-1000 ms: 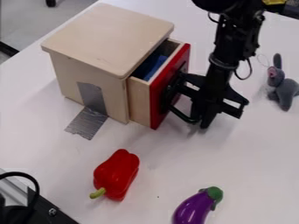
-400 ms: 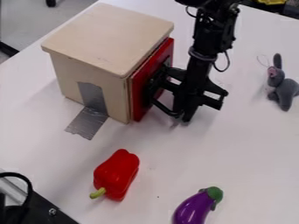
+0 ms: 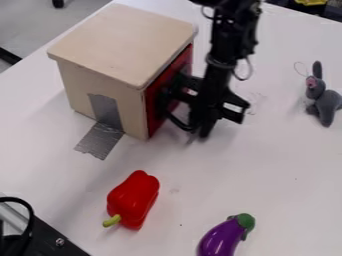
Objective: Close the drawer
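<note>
The black gripper hangs low over the table, just right of the wooden box, with its left side up against the front of the red-faced drawer. The drawer front now sits flush with the box, and its inside is hidden from sight. Part of the red face lies behind the gripper. How the gripper's two fingertips stand to each other cannot be made out.
Grey tape holds the box to the white table. A red pepper lies in front, a purple eggplant at the lower edge, a grey plush toy at the right. Black equipment fills the lower left corner.
The drawer has slid leftward into the box, hiding the blue thing inside it. The gripper has moved left along with the drawer front; the box has stayed put.
</note>
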Motion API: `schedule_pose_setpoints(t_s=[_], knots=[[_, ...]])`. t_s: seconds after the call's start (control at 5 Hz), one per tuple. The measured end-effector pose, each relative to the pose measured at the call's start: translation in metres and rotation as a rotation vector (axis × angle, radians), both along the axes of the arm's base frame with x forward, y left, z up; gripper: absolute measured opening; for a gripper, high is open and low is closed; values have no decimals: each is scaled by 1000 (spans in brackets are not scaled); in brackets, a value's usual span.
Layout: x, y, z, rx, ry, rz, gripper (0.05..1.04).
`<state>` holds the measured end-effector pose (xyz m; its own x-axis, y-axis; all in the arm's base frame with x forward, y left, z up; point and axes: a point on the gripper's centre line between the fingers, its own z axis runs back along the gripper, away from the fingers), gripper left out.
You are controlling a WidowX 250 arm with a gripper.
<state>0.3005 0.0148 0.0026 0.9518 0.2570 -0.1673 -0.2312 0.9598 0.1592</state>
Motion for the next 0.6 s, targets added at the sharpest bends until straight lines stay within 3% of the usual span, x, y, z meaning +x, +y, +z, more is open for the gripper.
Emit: schedule_pose_setpoints(t_s=[0.2, 0.4, 0.6], knots=[[0, 0, 1, 0, -7, 4, 161], [-4, -1, 3, -8, -15, 37, 402], [-4, -5, 10, -30, -60, 31, 726]])
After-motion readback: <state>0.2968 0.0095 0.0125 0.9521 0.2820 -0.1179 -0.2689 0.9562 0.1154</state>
